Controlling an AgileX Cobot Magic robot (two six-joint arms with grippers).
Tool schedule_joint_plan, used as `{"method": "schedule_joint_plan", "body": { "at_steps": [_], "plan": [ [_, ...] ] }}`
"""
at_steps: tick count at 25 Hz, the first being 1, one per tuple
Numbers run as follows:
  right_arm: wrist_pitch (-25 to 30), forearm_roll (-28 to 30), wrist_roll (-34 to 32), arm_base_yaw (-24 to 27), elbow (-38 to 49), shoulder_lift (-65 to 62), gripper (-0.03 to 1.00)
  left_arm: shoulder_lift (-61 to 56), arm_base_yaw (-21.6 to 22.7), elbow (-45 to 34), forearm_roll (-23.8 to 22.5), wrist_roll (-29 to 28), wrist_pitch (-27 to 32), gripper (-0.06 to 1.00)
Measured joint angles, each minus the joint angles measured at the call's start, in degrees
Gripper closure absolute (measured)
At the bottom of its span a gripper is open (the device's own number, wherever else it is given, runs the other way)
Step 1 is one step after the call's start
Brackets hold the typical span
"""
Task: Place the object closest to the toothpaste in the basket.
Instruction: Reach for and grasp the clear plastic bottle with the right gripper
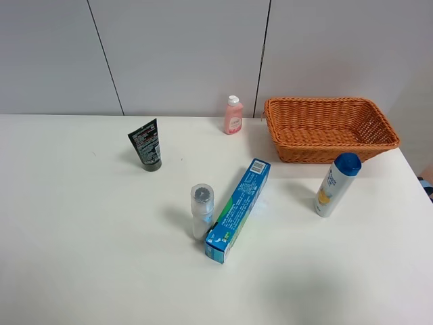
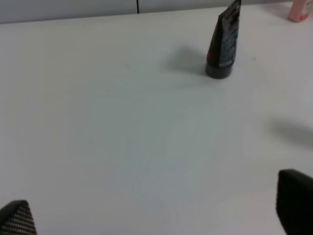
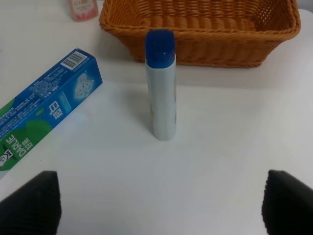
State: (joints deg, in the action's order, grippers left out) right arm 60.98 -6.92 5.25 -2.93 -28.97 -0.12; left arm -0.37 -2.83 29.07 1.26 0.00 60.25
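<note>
- Spread wide and empty, both pairs of jaws hold nothing: the left gripper (image 2: 156, 211) looks over the table (image 2: 122, 137), and the right gripper (image 3: 159, 201) faces the blue-capped bottle (image 3: 161, 88).
- We judge the small clear bottle (image 1: 201, 210), at lower centre of the high view, to be nearest the toothpaste box (image 1: 238, 210). It stands just beside the box, and we cannot tell whether they touch.
- Nothing is done yet: the basket (image 1: 330, 128), at upper right, holds nothing, so grasping, carrying and dropping are all left.
- Only the high view shows the small clear bottle, but it shows neither gripper.
- The left wrist view adds the black tube (image 2: 224, 44) at upper right; the right wrist view shows the toothpaste box, blue-capped bottle and basket close up.
</note>
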Motion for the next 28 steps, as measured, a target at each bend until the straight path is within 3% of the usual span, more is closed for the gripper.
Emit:
{"method": "schedule_joint_plan", "body": {
  "at_steps": [7, 14, 23, 28],
  "plan": [
    [0.0, -0.9, -0.6, 0.0, 0.0, 0.0, 0.16, 0.0, 0.0, 0.0, 0.0, 0.0, 0.0, -0.05],
    [-0.7, -7.8, 3.3, 0.0, -2.5, 7.8, 0.16, 0.0, 0.0, 0.0, 0.0, 0.0, 0.0, -0.05],
    [-4.0, -30.5, 28.8, -0.9, -10.9, 35.9, 0.16, 0.0, 0.0, 0.0, 0.0, 0.0, 0.0, -0.05],
    [-6.4, -34.8, 43.7, -7.1, -11.5, 50.4, 0.16, 0.0, 0.0, 0.0, 0.0, 0.0, 0.0, -0.05]
  ]
}}
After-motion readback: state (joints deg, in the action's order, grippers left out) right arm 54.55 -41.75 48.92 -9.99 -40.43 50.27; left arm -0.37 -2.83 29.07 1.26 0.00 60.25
